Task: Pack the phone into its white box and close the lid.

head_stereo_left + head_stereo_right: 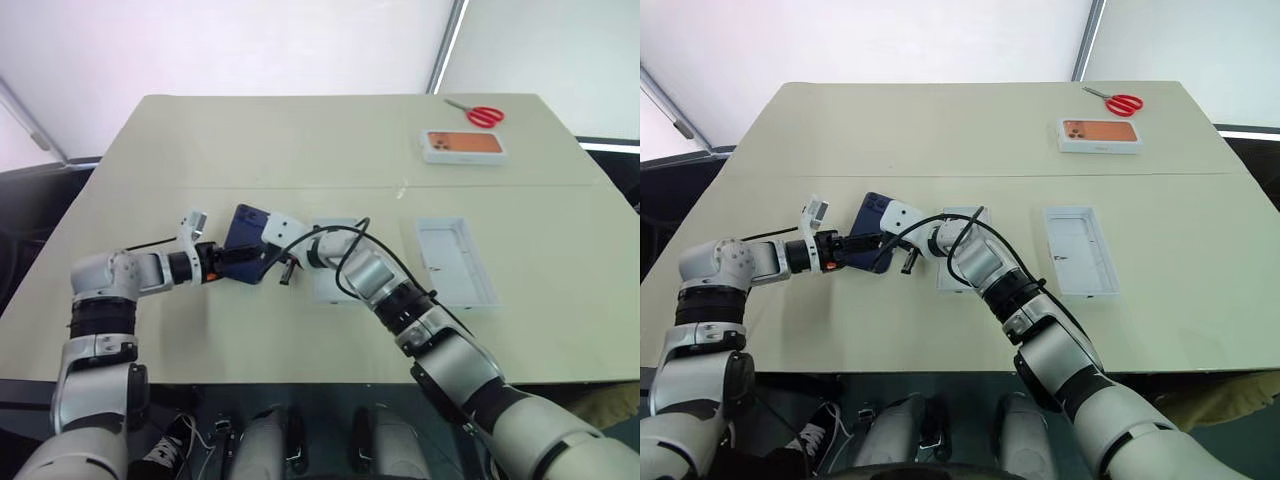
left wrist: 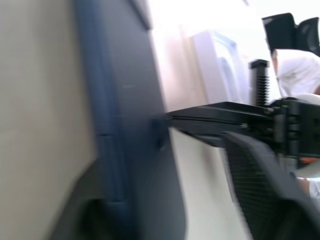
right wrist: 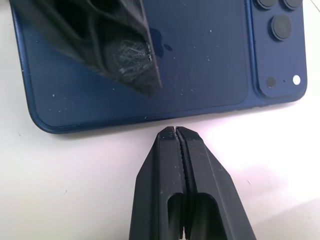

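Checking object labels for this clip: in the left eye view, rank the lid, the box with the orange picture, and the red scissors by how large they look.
1. The lid, largest, though it also lies nearer the camera.
2. The box with the orange picture.
3. The red scissors, clearly smallest.

Your phone (image 3: 150,60), slim and dark navy with its camera cluster in one corner of the back, sits tilted off the table, its back facing the shut right jaws just beside one long edge, the left jaws still closing around it. The white box (image 1: 958,250) lies flat, partly hidden behind the right jaws. The lid (image 1: 1080,250) rests inside-up, well apart from both jaws.
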Controlling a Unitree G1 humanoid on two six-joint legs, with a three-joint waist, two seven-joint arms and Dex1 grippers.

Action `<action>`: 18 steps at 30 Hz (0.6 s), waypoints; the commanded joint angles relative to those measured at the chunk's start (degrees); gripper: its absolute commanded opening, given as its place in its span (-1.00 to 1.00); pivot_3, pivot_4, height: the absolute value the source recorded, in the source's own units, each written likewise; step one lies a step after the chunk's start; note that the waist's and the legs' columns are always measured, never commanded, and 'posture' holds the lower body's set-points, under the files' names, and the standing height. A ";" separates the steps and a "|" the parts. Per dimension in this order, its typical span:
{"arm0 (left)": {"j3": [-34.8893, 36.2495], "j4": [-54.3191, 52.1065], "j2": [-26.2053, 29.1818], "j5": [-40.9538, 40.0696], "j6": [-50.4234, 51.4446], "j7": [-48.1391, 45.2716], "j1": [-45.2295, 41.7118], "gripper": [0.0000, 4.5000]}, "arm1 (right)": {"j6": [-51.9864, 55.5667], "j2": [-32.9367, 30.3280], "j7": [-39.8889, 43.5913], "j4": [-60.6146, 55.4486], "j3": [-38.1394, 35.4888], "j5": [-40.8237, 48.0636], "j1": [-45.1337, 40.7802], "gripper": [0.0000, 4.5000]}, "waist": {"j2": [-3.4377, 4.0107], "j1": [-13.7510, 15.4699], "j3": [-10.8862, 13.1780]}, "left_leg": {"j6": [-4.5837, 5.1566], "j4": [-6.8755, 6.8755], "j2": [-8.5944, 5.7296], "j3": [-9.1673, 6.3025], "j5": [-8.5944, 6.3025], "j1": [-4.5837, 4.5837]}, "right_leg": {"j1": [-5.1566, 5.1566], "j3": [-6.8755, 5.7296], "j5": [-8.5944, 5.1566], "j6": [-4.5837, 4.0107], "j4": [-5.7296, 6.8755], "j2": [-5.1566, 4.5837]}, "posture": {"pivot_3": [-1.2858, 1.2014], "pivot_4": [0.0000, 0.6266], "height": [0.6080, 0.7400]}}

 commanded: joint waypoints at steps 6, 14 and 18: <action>-1.54 -0.89 -0.61 -0.34 1.60 1.50 3.64 -0.73 | -1.60 0.49 0.09 -0.63 0.02 -0.21 -0.58 -1.00 | -0.03 -0.65 -0.01 | -0.01 -0.03 0.00 0.01 0.01 -0.04 | -0.01 -0.01 0.00 0.00 0.00 0.02 | 0.03 -0.52 0.96; -0.39 -0.53 -1.27 -1.53 2.48 2.24 4.00 -0.99 | -2.07 0.45 -0.14 -0.45 0.14 -0.52 -0.56 -1.00 | -0.03 -0.62 0.00 | -0.01 -0.03 0.00 0.01 0.01 -0.04 | -0.01 0.00 -0.01 -0.01 -0.01 0.00 | 0.03 -0.52 0.96; 1.57 -0.69 -2.24 -2.41 2.95 3.68 4.30 -0.99 | -3.11 0.54 1.12 -2.42 -2.01 2.06 0.10 -1.00 | -0.03 -0.57 0.00 | -0.01 -0.04 -0.01 0.01 0.00 -0.04 | -0.02 0.01 -0.01 -0.01 -0.02 -0.01 | 0.03 -0.52 0.96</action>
